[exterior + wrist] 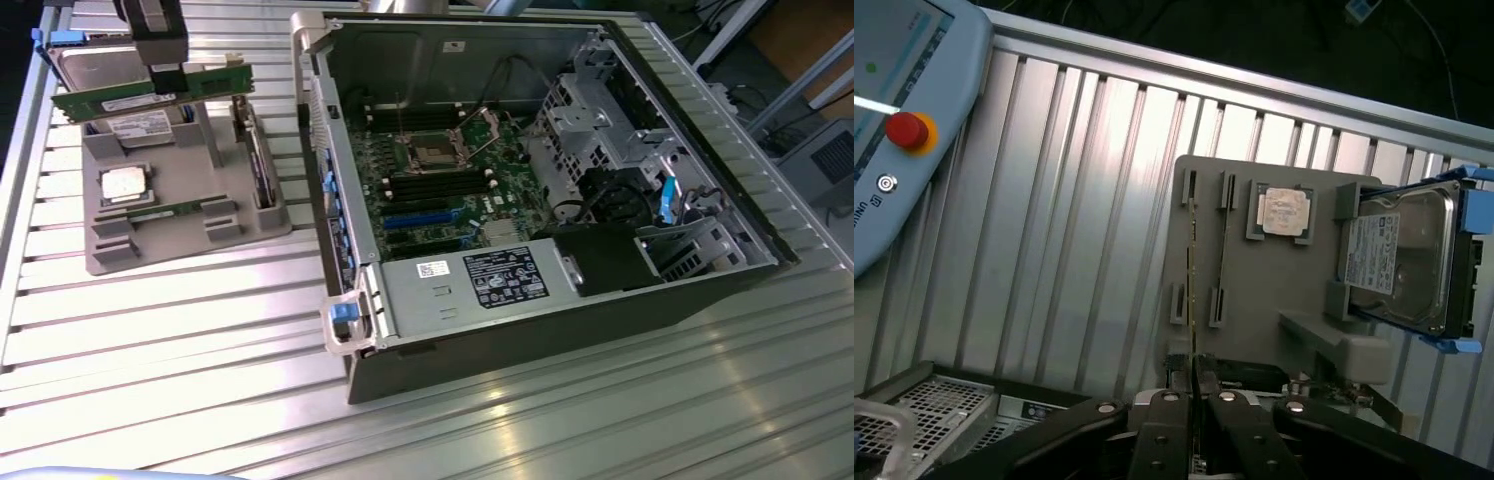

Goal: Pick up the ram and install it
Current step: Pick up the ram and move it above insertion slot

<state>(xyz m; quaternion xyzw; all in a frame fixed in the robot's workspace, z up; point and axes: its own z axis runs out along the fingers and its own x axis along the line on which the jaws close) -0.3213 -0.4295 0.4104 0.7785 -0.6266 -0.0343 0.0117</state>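
My gripper (163, 78) hangs above the grey parts tray (187, 235) at the exterior view's upper left. It is shut on the ram (154, 95), a long green stick with a white label, held level and clear of the tray. From the wrist, the held ram (1192, 290) appears edge-on, running out from between the closed fingers (1172, 415). The second, matching ram (167, 212) still rests in its tray holders (1224, 250). The open computer case (350, 190) lies to the exterior view's right, with the motherboard's memory slots (430, 186) exposed.
The tray also carries a square silver processor (124, 183) (1285, 211) and a silver hard drive (1402, 258) in blue brackets. A teach pendant with a red stop button (906, 130) lies on the ribbed metal table. Drive cages and cables crowd the case's far side (601, 130).
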